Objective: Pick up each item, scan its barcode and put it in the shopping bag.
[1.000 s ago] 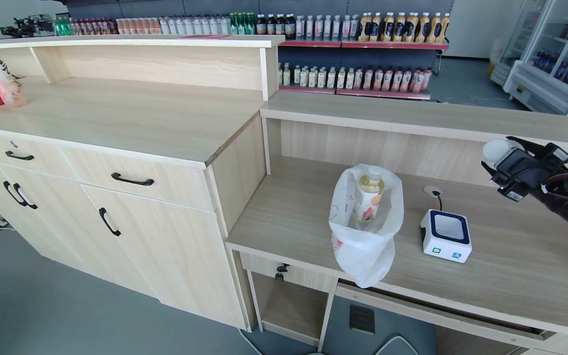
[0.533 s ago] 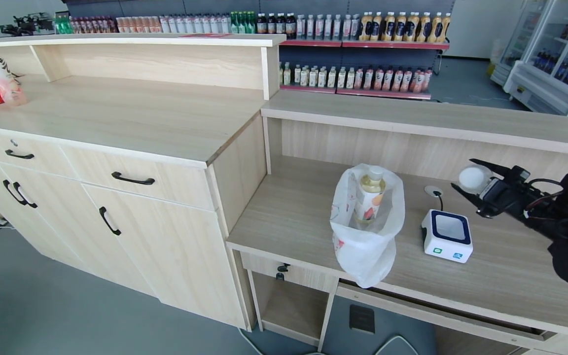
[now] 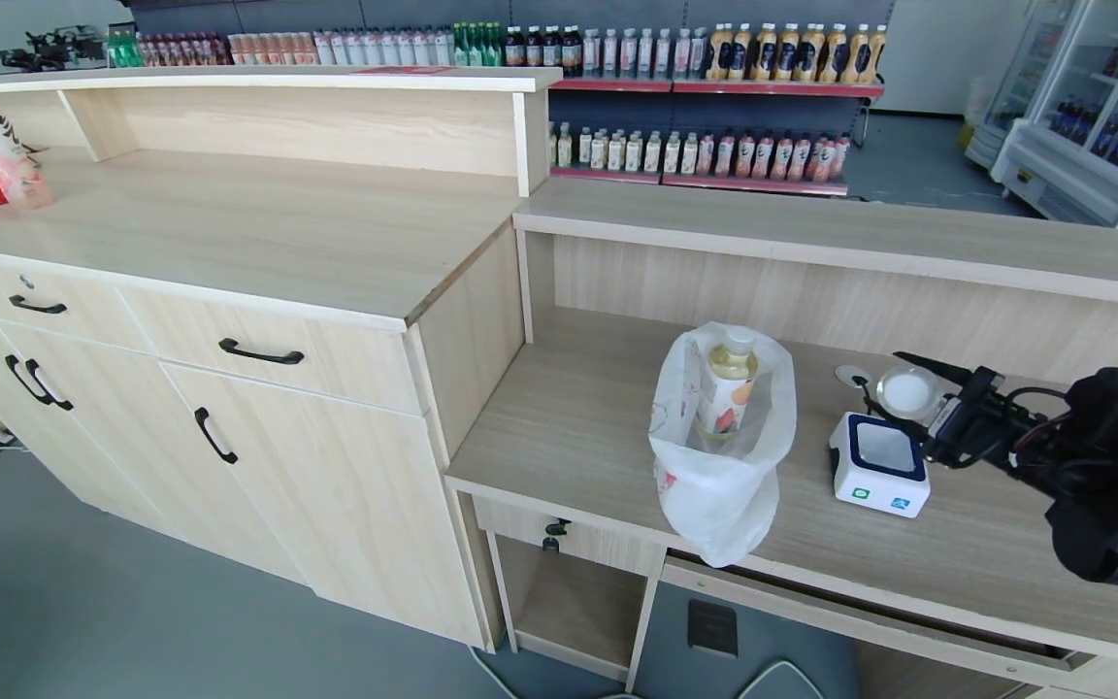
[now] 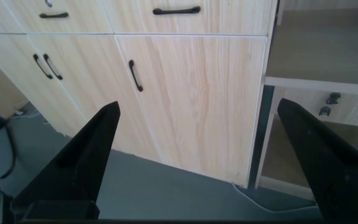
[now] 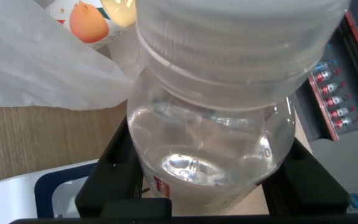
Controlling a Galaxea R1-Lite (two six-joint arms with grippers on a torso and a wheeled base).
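Right now the right pincer (image 3: 913, 400) is squeezing a clear bottle (image 3: 905, 392) just over the back edge of the scanner (image 3: 877, 466) on the worktop (image 3: 598, 427), and the shopping bag (image 3: 720, 466) is waiting farther left.

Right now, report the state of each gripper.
Left gripper: open, holding nothing.
Right gripper: closed on a clear bottle, by the scanner.
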